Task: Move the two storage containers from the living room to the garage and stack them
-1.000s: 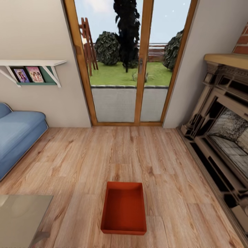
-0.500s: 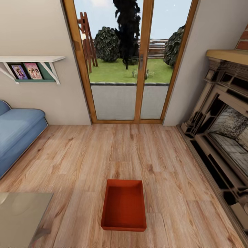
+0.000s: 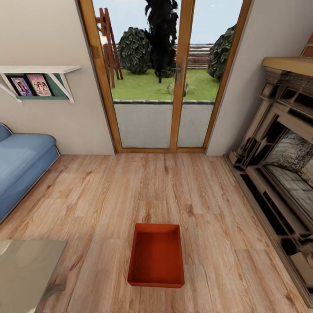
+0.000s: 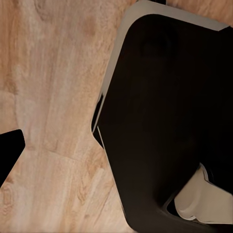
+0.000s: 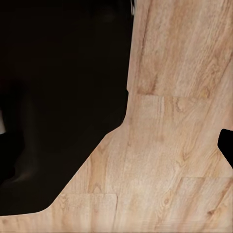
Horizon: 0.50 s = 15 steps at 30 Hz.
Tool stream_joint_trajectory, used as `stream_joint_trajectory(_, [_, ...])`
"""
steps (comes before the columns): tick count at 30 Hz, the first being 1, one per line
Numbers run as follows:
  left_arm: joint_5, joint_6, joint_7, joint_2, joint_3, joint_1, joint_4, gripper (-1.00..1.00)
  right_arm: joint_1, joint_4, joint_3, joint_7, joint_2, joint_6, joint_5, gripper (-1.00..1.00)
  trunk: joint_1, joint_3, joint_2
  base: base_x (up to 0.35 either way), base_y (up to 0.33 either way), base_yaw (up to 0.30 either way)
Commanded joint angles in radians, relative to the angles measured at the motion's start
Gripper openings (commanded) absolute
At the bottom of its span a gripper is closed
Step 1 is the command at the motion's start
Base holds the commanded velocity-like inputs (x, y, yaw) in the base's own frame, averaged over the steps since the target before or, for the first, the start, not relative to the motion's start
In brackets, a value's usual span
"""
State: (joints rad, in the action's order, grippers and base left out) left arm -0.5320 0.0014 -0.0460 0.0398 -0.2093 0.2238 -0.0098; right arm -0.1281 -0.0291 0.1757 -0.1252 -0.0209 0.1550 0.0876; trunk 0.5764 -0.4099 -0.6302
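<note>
Container: I see one orange-red storage container (image 3: pixel 156 255) lying empty on the living room's light wood plank floor (image 3: pixel 208 208), near the bottom centre of my head view.
Surroundings: glass doors (image 3: pixel 161 76) straight ahead, blue sofa (image 3: pixel 21 163) left, fireplace (image 3: pixel 282 165) right, glass table (image 3: pixel 26 269) corner at lower left.
Grippers: my wrist views give dark robot body over planks; I cannot tell either pincer's state.

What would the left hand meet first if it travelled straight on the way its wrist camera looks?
Most likely the light wood plank floor beside the robot's dark base; depth is unclear.
</note>
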Motion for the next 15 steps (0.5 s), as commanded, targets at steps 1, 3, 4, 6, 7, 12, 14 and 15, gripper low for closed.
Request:
stream_joint_trajectory(1, [-0.008, 0.000, -0.003, 0.000, -0.009, 0.000, -0.001, 1.00, -0.001, -0.003, 0.008, -0.002, -0.001, 0.006, 0.009, 1.00, 0.000, -0.003, -0.001, 0.000, 0.000, 0.000])
stream_joint_trajectory(3, [-0.008, 0.000, -0.003, 0.000, -0.009, 0.000, -0.001, 1.00, -0.001, -0.003, 0.008, -0.002, -0.001, 0.006, 0.009, 1.00, 0.000, -0.006, -0.001, 0.000, 0.000, 0.000])
stream_joint_trajectory(4, [-0.008, 0.000, -0.003, 0.000, -0.009, 0.000, -0.001, 1.00, -0.001, -0.003, 0.008, -0.002, -0.001, 0.006, 0.009, 1.00, 0.000, -0.008, -0.001, 0.000, 0.000, 0.000])
stream_joint_trajectory(6, [-0.008, 0.000, -0.003, 0.000, -0.009, 0.000, -0.001, 1.00, -0.001, -0.003, 0.008, -0.002, -0.001, 0.006, 0.009, 1.00, 0.000, -0.011, -0.001, 0.000, 0.000, 0.000])
stream_joint_trajectory(7, [-0.008, 0.000, -0.003, 0.000, -0.009, 0.000, -0.001, 1.00, -0.001, -0.003, 0.008, -0.002, -0.001, 0.006, 0.009, 1.00, 0.000, -0.012, -0.001, 0.000, 0.000, 0.000])
stream_joint_trajectory(12, [-0.008, 0.000, -0.003, 0.000, -0.009, 0.000, -0.001, 1.00, -0.001, -0.003, 0.008, -0.002, -0.001, 0.006, 0.009, 1.00, 0.000, -0.020, -0.001, 0.000, 0.000, 0.000])
stream_joint_trajectory(14, [-0.008, 0.000, -0.003, 0.000, -0.009, 0.000, -0.001, 1.00, -0.001, -0.003, 0.008, -0.002, -0.001, 0.006, 0.009, 1.00, 0.000, -0.024, -0.001, 0.000, 0.000, 0.000])
stream_joint_trajectory(15, [-0.008, 0.000, -0.003, 0.000, -0.009, 0.000, -0.001, 1.00, -0.001, -0.003, 0.008, -0.002, -0.001, 0.006, 0.009, 1.00, 0.000, -0.025, -0.001, 0.000, 0.000, 0.000])
